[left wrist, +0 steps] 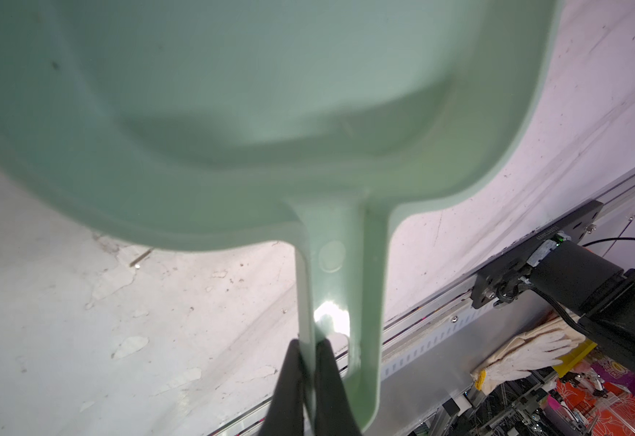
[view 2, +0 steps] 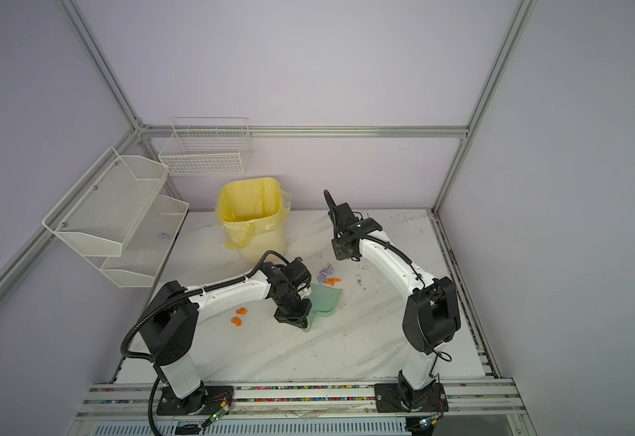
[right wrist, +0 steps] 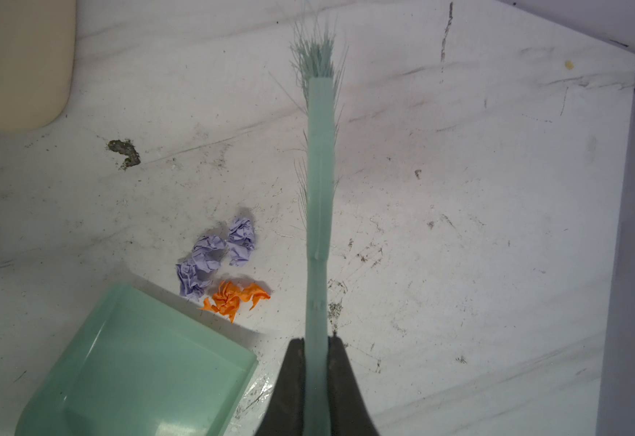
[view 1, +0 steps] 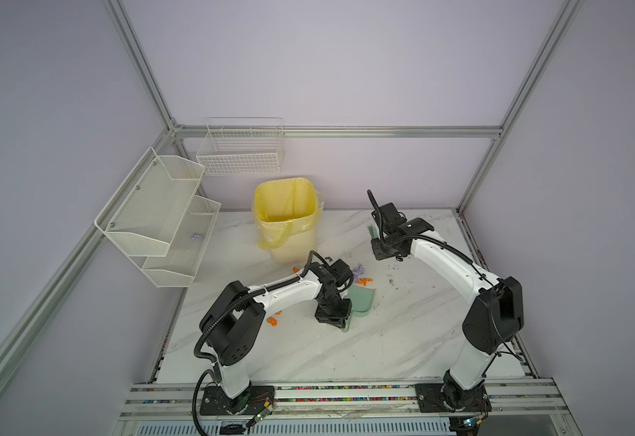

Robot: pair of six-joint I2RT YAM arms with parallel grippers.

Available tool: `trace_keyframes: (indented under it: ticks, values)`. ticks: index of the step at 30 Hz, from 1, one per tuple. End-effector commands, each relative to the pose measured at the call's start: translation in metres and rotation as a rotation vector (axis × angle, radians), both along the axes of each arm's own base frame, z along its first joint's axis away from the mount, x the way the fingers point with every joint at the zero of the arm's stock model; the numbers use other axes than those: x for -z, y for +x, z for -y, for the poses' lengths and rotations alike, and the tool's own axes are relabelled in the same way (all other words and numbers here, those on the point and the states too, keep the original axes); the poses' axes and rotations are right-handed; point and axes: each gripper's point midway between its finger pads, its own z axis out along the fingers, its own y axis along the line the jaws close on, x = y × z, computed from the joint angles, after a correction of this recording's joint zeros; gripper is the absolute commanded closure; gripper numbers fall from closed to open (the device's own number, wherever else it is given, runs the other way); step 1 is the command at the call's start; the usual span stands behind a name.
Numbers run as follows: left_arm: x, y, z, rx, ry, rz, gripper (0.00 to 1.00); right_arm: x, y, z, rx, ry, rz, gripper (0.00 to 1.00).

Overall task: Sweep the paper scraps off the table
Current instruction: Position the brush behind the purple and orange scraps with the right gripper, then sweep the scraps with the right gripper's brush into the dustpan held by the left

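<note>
A cluster of lilac paper scraps (right wrist: 214, 256) and orange paper scraps (right wrist: 234, 296) lies on the white marble table (view 1: 402, 332), just past the front lip of a green dustpan (right wrist: 138, 362). In both top views the cluster (view 1: 361, 275) (view 2: 329, 276) sits at mid table. More orange scraps (view 2: 238, 316) lie beside the left forearm. My left gripper (left wrist: 307, 351) is shut on the dustpan's handle (left wrist: 340, 287). My right gripper (right wrist: 316, 343) is shut on a green brush (right wrist: 319, 170), which hangs above the table to one side of the scraps.
A bin lined with a yellow bag (view 1: 285, 222) stands behind the dustpan. White mesh shelves (view 1: 161, 219) hang on the left wall, with a lilac scrap (view 1: 197, 236) lying in them. A wire basket (view 1: 240, 151) hangs on the back wall. Dark smudges (right wrist: 125, 151) mark the tabletop.
</note>
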Motion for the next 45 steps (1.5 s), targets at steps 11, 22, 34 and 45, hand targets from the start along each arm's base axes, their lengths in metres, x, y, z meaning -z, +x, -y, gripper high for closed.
trace_keyframes:
  ticks: [11, 22, 34, 45]
  values:
    - [-0.008, 0.012, 0.012, 0.008, -0.029, 0.014, 1.0, 0.017, -0.007, -0.024, -0.088, -0.109, -0.036, 1.0]
    - [-0.006, 0.027, 0.005, -0.022, 0.014, 0.049, 1.0, 0.034, -0.032, -0.037, -0.188, -0.182, -0.075, 1.0]
    - [0.004, 0.034, 0.001, 0.005, 0.065, 0.038, 1.0, 0.039, -0.061, -0.058, -0.26, -0.132, -0.122, 1.0]
    - [0.004, 0.043, -0.006, -0.001, 0.054, 0.038, 1.0, 0.034, -0.131, -0.075, -0.394, 0.047, -0.255, 1.0]
